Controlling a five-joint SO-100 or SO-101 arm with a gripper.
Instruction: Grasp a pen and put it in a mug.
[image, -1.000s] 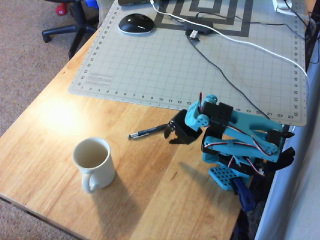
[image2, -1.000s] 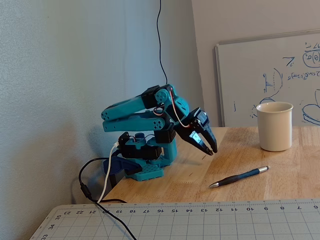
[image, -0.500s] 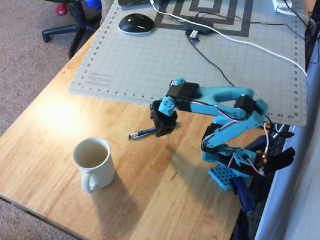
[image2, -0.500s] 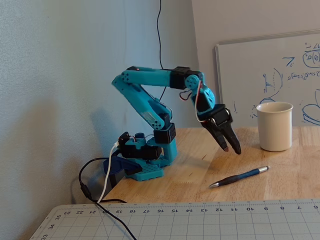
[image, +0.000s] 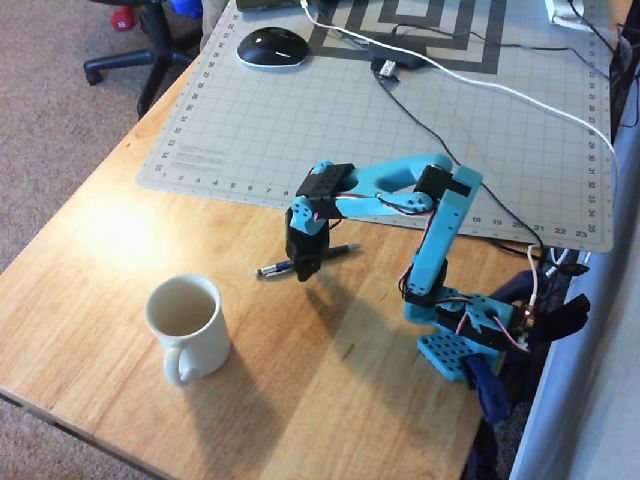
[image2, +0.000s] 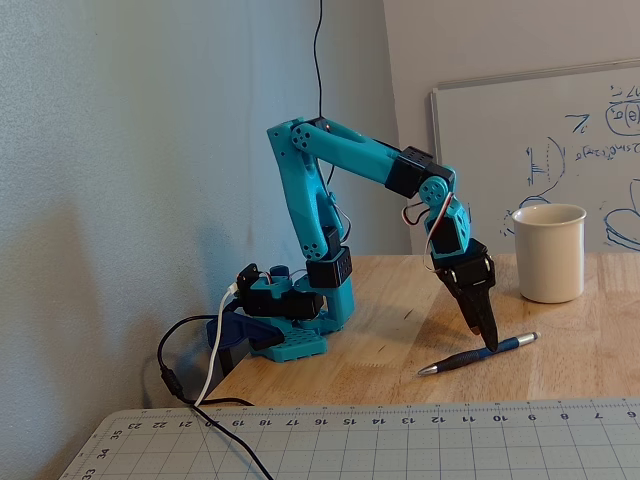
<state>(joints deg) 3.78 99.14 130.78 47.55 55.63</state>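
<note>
The dark pen (image: 338, 249) lies flat on the wooden table; in the fixed view (image2: 455, 360) its silvery tip points left. My gripper (image: 304, 270) points straight down over the pen's middle. Its dark fingertips (image2: 489, 338) reach down to the pen's top edge. The fingers look like one narrow dark wedge in both views, so I cannot tell if they are open or closed on the pen. The cream-white mug (image: 187, 326) stands upright and empty at the front left of the overhead view, its handle toward the table edge. In the fixed view the mug (image2: 549, 253) stands behind the pen.
A grey cutting mat (image: 300, 120) covers the far half of the table, with a black mouse (image: 271, 47) and white and black cables (image: 480, 85) on it. The arm's base (image: 465, 345) is clamped at the right edge. A whiteboard (image2: 540, 150) leans behind the mug.
</note>
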